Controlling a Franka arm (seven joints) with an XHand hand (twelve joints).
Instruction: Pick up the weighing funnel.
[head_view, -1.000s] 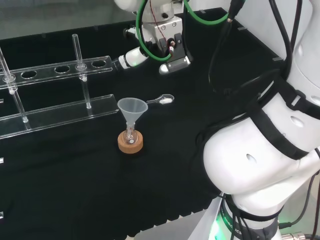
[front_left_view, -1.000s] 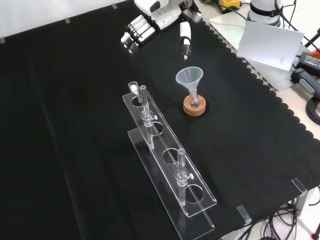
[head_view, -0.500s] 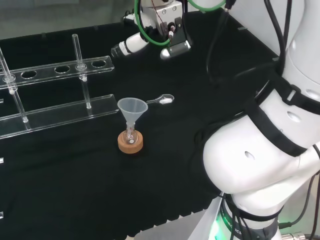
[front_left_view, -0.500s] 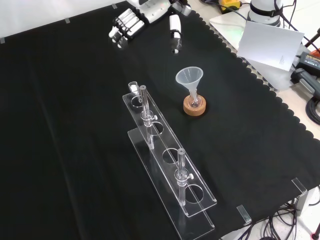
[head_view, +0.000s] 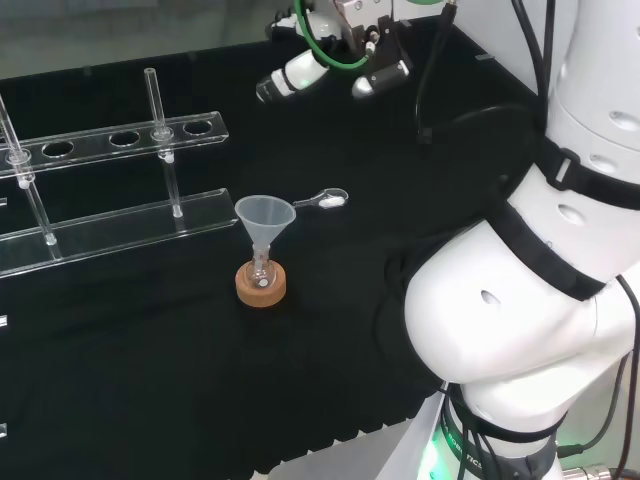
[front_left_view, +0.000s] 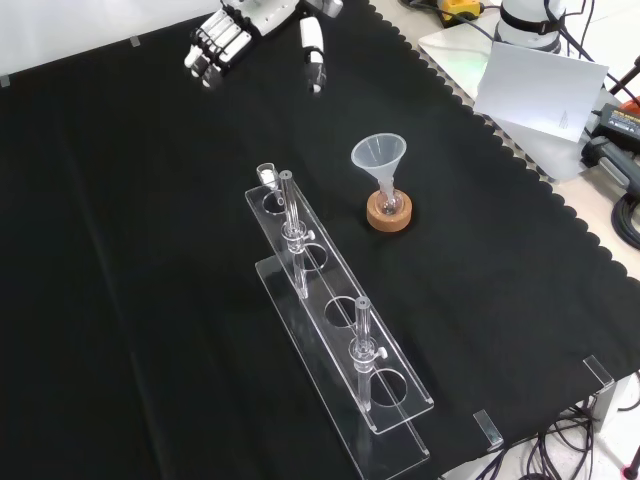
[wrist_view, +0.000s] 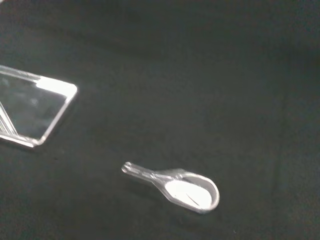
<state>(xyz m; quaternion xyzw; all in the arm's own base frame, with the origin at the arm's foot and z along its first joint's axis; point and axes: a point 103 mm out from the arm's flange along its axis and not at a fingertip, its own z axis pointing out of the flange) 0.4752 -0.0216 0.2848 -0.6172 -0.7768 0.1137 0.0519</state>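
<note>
The weighing funnel (head_view: 325, 199), a small clear scoop with a short stem, lies flat on the black cloth just right of the big funnel in the head view. It holds some white powder in its bowl (wrist_view: 189, 191). My hand (head_view: 290, 77) hangs high over the cloth, well behind the weighing funnel and apart from it. Its fingers are straight and the thumb is spread, with nothing between them. In the front view the hand (front_left_view: 222, 40) sits at the top edge, left of the big funnel.
The big funnel (head_view: 264, 215) stands mouth up in a small flask on a cork ring (head_view: 261, 283). A long clear tube rack (head_view: 110, 180) with upright glass rods runs to its left; in the front view the rack (front_left_view: 330, 300) lies in the middle.
The hand has risen and drawn away from the weighing funnel, going up and right in the head view and up and left in the front view. The weighing funnel has not moved.
</note>
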